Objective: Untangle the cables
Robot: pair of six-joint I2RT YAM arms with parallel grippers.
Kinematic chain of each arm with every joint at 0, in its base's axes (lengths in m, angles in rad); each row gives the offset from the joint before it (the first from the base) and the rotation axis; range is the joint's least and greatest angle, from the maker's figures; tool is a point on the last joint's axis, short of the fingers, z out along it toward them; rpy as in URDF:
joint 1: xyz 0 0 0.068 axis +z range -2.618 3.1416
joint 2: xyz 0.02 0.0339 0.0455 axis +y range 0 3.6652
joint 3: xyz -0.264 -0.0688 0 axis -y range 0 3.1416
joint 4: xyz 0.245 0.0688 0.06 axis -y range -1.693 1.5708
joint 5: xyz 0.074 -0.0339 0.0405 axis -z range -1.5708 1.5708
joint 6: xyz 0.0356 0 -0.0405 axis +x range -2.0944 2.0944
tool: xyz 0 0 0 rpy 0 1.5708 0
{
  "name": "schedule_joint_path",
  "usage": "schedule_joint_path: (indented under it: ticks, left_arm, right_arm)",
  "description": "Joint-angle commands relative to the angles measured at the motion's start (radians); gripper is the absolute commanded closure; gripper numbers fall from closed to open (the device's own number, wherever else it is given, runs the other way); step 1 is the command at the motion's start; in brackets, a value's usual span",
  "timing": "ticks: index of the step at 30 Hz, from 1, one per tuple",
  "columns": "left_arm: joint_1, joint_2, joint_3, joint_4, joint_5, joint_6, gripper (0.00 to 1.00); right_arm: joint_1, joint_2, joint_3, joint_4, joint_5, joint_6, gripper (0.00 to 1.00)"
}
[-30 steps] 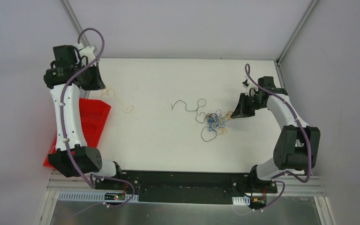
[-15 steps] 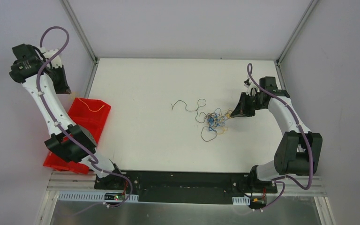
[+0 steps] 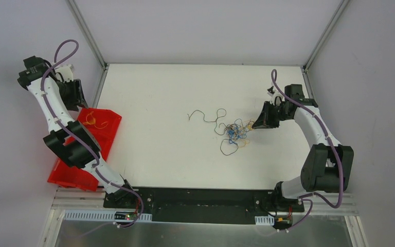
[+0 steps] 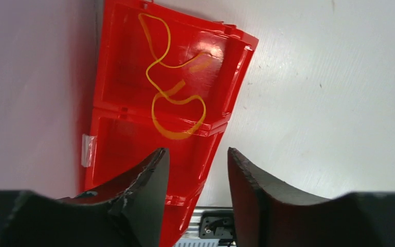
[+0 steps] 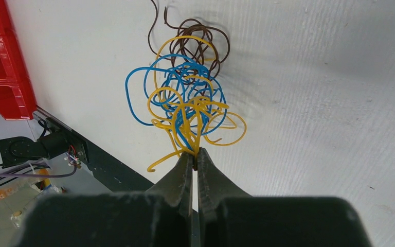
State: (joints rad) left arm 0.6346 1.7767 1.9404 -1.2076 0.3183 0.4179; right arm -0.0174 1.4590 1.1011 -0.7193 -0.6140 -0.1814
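A tangle of thin blue, orange-yellow and dark cables [image 3: 235, 133] lies right of the table's middle; it also shows in the right wrist view [image 5: 185, 98]. My right gripper [image 3: 253, 125] [image 5: 195, 157] is shut on orange-yellow strands at the tangle's right edge. A dark cable [image 3: 205, 116] trails left from the tangle. One orange-yellow cable [image 4: 172, 98] lies loose in the red bin [image 4: 118, 134], also seen from above [image 3: 95, 121]. My left gripper [image 4: 195, 159] is open and empty above the bin, at the far left [image 3: 76, 98].
The red bin [image 3: 105, 139] sits at the table's left edge, partly off it. A metal rail and black base plate [image 3: 200, 198] run along the near edge. Walls with corner posts close the back and sides.
The left arm swung from the table's back left out over the bin; the orange-yellow cable it carried now lies in the bin and its jaws are open. The right gripper stayed put.
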Motion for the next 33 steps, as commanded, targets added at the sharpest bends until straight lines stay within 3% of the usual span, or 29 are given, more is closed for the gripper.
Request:
schedule_joint_path:
  ticks: [1, 7, 11, 14, 16, 19, 26, 33]
  left_arm:
    - [-0.02, -0.021, -0.03, -0.004, 0.15, -0.017, 0.48]
    - [-0.236, -0.15, -0.172, 0.055, 0.342, -0.09, 0.37]
    - [-0.468, -0.234, -0.438, 0.389, 0.515, -0.372, 0.35]
    - [-0.691, -0.237, -0.618, 0.73, 0.536, -0.585, 0.29]
    - [-0.839, -0.172, -0.645, 0.883, 0.543, -0.678, 0.27]
    - [-0.977, -0.028, -0.593, 0.936, 0.584, -0.733, 0.28]
    - [-1.128, 0.156, -0.645, 1.433, 0.655, -1.035, 0.29]
    - [-1.239, 0.302, -0.605, 1.542, 0.62, -1.119, 0.33]
  right_arm:
    - [0.009, -0.004, 0.018, 0.011, -0.038, 0.018, 1.0]
    - [0.078, 0.039, 0.059, 0.024, -0.041, 0.038, 1.0]
    - [0.105, 0.104, 0.099, 0.029, -0.062, 0.079, 1.0]
    - [0.106, 0.139, 0.106, 0.02, -0.059, 0.084, 1.0]
    - [0.105, 0.141, 0.094, 0.022, -0.048, 0.08, 1.0]
    - [0.105, 0.148, 0.073, 0.023, -0.037, 0.078, 1.0]
    - [0.105, 0.192, 0.065, 0.04, -0.019, 0.098, 1.0]
    - [0.106, 0.231, 0.081, 0.042, -0.02, 0.111, 1.0]
